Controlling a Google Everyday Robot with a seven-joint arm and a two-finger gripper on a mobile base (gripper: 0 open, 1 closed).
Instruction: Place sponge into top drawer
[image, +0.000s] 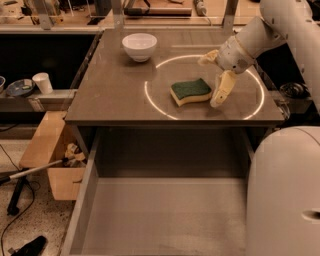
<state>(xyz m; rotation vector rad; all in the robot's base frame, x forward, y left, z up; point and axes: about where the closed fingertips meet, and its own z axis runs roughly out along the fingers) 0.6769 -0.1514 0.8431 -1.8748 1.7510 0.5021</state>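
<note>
The sponge (190, 91), dark green on top with a pale yellow base, lies flat on the tabletop (120, 95) inside a bright ring of light. My gripper (215, 75) is just to the right of it, open and empty. Its near finger (222, 90) hangs next to the sponge's right edge, and I cannot tell whether it touches. The far finger points away behind it. The top drawer (160, 220) is pulled out wide open below the table's front edge, and its flat grey bottom holds nothing.
A white bowl (139, 46) stands at the back left of the tabletop. A wooden box (52, 155) and a paper cup (43, 83) are to the left of the table. My white body (285, 195) fills the lower right.
</note>
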